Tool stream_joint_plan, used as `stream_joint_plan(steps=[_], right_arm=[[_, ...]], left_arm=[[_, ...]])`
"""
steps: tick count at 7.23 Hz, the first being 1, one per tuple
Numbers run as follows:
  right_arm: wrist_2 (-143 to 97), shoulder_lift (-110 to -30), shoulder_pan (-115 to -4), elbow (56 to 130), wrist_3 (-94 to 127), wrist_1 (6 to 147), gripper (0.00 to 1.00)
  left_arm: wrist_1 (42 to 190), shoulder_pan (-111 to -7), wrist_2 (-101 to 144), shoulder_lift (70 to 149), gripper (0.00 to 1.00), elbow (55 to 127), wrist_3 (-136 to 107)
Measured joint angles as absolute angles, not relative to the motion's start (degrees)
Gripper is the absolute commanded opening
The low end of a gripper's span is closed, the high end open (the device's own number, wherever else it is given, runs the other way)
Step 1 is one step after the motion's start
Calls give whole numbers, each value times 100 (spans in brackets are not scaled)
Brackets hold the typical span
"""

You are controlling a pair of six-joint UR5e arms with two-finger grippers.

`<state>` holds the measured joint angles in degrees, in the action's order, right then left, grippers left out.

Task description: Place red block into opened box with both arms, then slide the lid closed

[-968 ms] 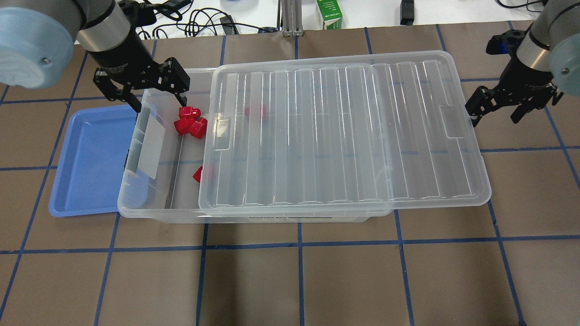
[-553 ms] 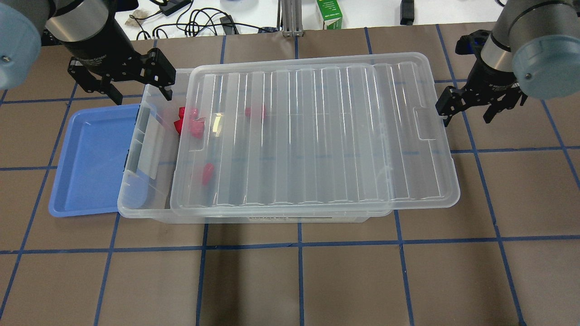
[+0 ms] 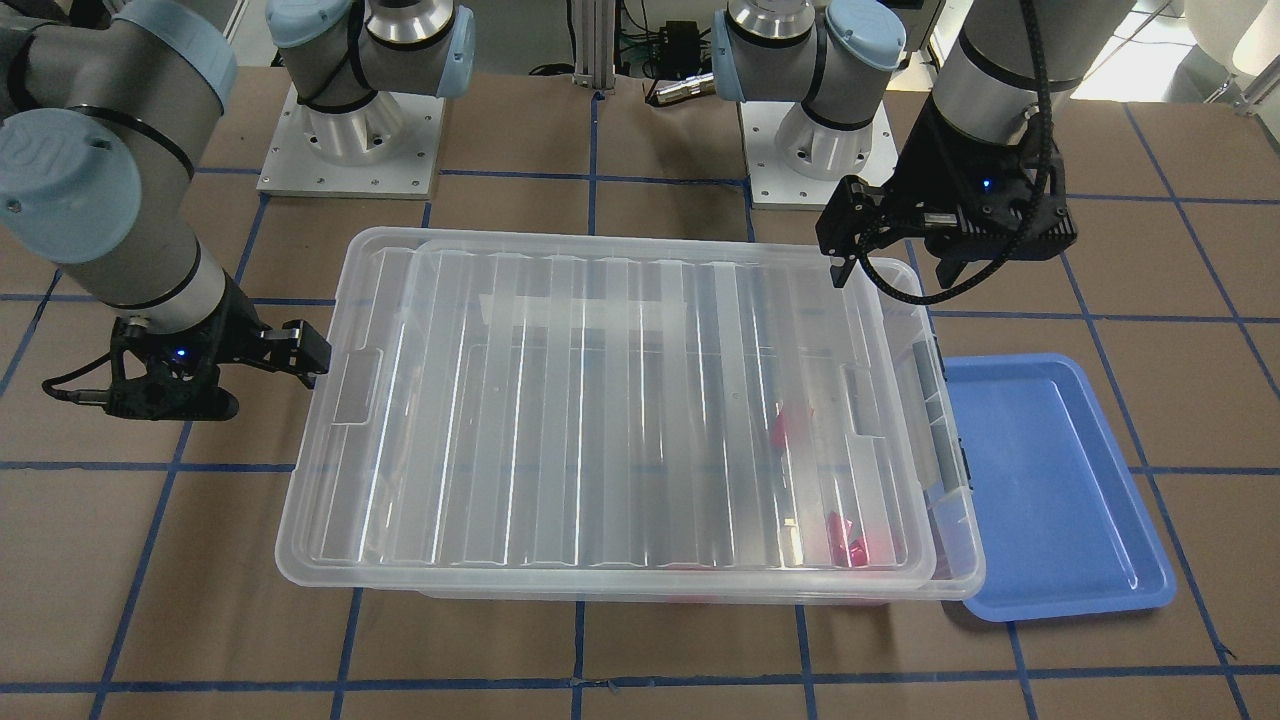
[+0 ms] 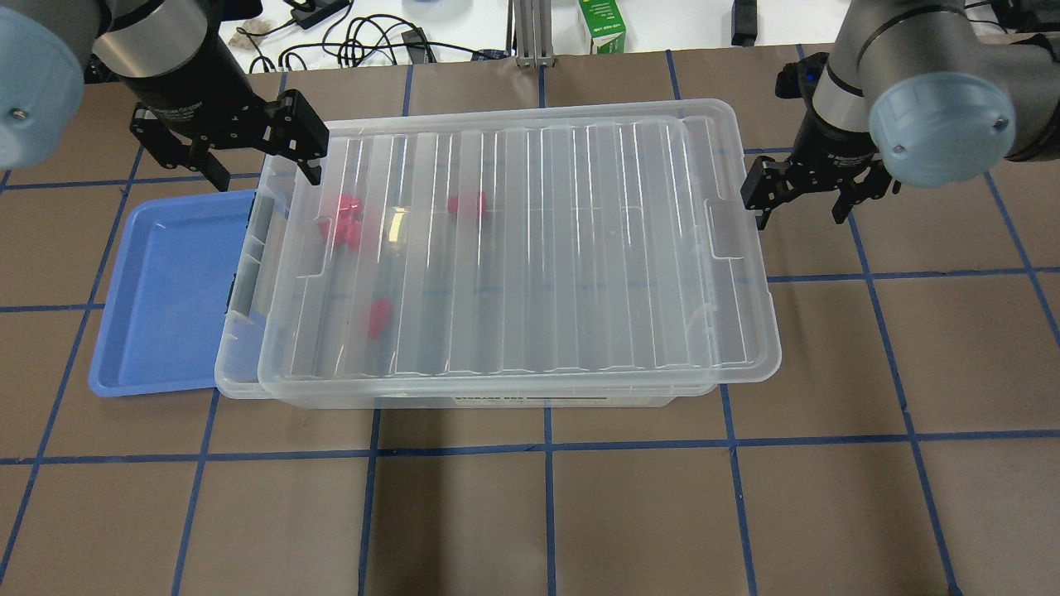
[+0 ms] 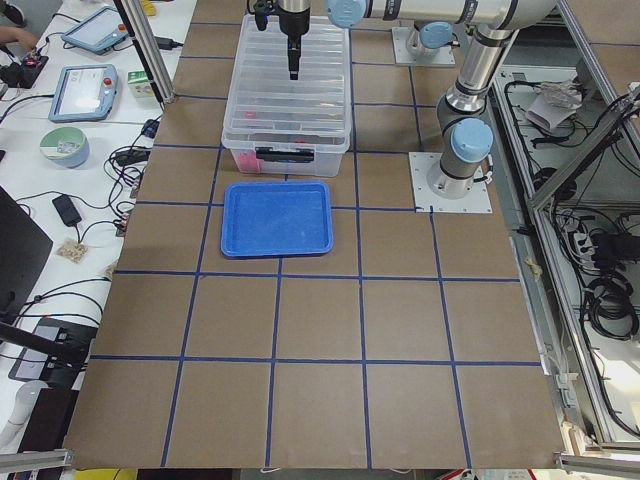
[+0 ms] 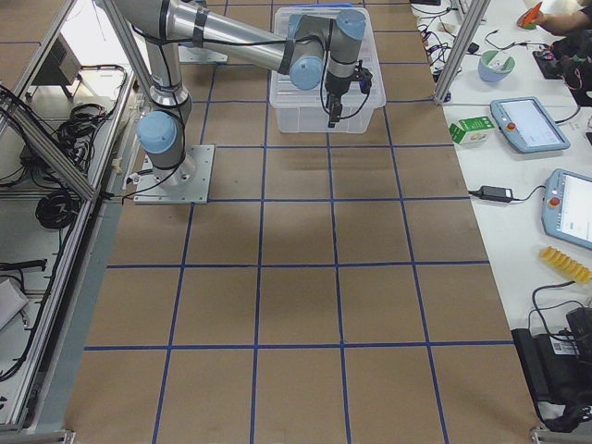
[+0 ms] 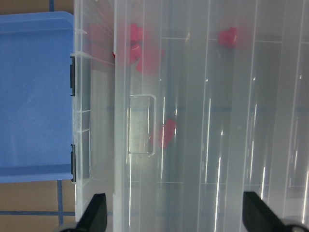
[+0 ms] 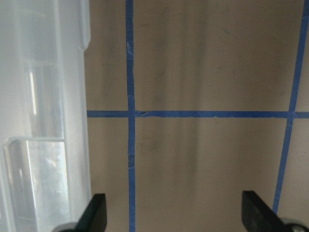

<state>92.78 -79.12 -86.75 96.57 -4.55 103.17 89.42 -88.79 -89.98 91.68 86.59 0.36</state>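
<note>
The clear box [image 4: 236, 377] stands mid-table, and the ribbed lid [image 4: 580, 248] lies over nearly all of it, leaving a narrow strip bare at the left end. Several red blocks [image 4: 346, 219] [image 7: 164, 135] show blurred through the lid inside the box. My left gripper [image 4: 265, 170] [image 3: 895, 265] hovers open over the box's far left corner, with nothing between its fingers [image 7: 96, 215]. At the lid's right short edge [image 8: 72, 96], my right gripper [image 4: 799, 211] [image 3: 250, 385] is open and empty, one finger beside that edge.
A shallow blue tray [image 4: 166, 290] lies against the box's left end. Cables and a green carton [image 4: 602, 29] sit past the table's far edge. Blue tape lines cross the brown table [image 4: 546, 513].
The lid has slid left over the box and now covers the red blocks. My right gripper moved left with the lid's right edge. My left gripper stayed near the far left corner.
</note>
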Motion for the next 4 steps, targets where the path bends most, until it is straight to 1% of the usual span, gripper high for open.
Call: stream_joint_plan(steps=[2,4], right_arm=[[9291,-7896,-8747,9609,-420,10332,100],[9303,-7957,-8751,9262,-447,10177,100]], left_arm=[[8963,-8885,-9153,9145,100,8610,39],[8960,-8876,-9182,9156,100,8596,44]])
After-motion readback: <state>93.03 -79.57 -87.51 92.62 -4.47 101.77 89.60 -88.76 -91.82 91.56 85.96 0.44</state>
